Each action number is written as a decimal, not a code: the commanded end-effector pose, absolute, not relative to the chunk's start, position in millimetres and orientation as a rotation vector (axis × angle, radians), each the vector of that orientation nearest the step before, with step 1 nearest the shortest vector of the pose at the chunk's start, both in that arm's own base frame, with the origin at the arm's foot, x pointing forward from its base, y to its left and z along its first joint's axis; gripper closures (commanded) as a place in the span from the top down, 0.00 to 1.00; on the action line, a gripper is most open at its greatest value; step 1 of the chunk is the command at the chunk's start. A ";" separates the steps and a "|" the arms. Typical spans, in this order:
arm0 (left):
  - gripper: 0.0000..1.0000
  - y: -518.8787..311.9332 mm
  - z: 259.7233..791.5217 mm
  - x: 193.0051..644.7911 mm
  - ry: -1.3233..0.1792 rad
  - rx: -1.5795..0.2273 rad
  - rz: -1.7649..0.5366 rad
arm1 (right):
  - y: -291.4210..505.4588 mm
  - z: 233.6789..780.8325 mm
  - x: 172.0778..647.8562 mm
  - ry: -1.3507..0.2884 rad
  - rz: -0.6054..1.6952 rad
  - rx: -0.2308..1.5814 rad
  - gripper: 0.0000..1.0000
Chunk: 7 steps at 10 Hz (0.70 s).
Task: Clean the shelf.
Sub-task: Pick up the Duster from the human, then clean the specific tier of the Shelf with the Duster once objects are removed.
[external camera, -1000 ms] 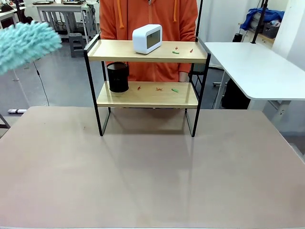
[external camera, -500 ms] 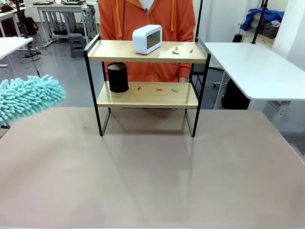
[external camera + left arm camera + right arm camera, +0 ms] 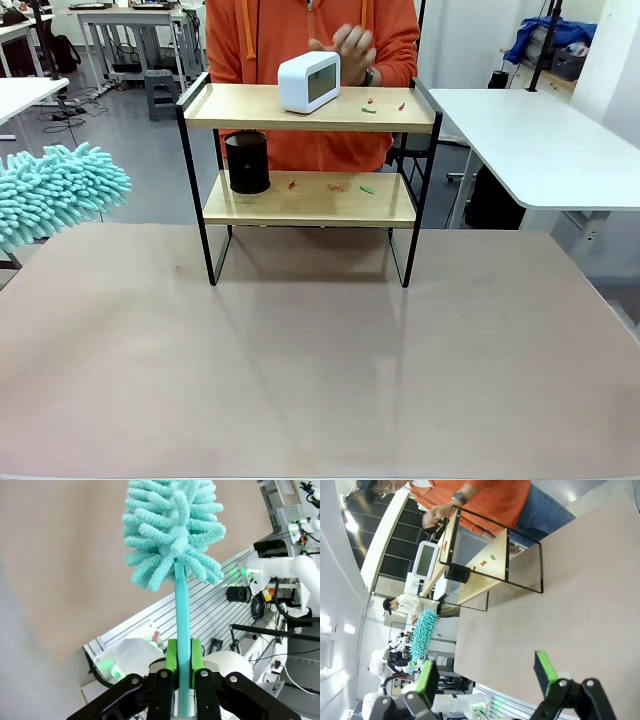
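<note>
Approach step, I judge: the left hand, clenched on a teal duster, has the shelf well off to its right on the desk and must next swing across to it; the right hand is released, empty.

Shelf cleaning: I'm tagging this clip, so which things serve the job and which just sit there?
Job: shelf, teal duster in the left gripper, red and green scraps on both boards.
Just there: white desk display, black canister, white side table.
</note>
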State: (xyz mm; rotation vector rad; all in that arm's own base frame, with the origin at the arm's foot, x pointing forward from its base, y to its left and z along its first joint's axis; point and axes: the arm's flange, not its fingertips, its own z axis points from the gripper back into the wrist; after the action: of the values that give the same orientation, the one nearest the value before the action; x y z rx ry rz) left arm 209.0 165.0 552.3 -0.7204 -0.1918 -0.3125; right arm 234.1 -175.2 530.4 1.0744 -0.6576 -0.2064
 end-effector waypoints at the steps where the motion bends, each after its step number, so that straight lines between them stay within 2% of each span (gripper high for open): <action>1: 0.00 161.1 556.2 210.0 -0.203 -0.746 -0.303 | -174.6 531.9 236.8 -0.684 -0.184 1.087 1.00; 7: 0.00 161.1 556.2 210.0 -0.203 -0.746 -0.303 | -174.6 531.9 236.8 -0.684 -0.184 1.087 1.00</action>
State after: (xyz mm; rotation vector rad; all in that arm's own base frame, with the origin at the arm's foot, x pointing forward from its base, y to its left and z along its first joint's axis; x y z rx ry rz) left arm 210.7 162.6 552.4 -0.7224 -0.1848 -0.3139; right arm 234.0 -175.2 530.3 1.0743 -0.6580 -0.2055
